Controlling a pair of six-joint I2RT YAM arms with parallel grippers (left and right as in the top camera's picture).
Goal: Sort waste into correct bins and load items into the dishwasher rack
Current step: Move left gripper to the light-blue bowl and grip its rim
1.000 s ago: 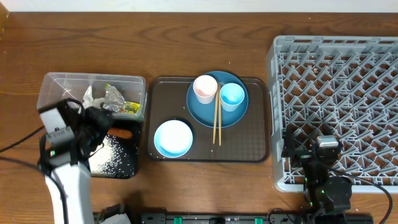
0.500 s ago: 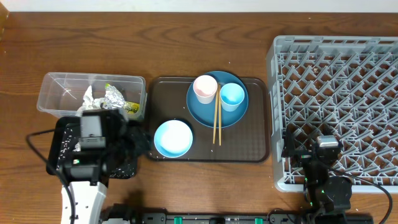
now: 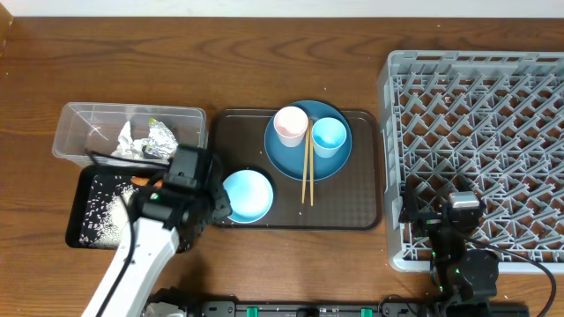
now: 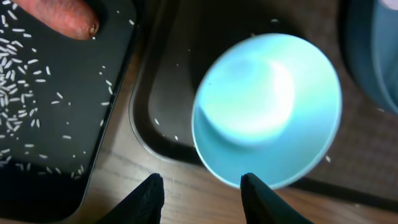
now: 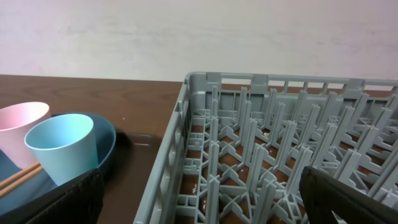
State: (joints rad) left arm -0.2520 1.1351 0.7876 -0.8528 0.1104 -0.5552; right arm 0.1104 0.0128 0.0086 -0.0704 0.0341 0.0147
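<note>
light blue bowl [image 4: 267,112]: centre-right of left wrist view, upright in brown tray [image 4: 168,81]'s lower-left corner | left gripper [image 4: 202,185]: fingers spread, empty, at bowl's near rim | handling: likely light, rigid, slippery; pinch rim wall

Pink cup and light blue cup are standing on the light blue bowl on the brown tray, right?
No: overhead shows the pinkish-white cup and light blue cup standing on the large round blue plate on the brown serving tray.
</note>
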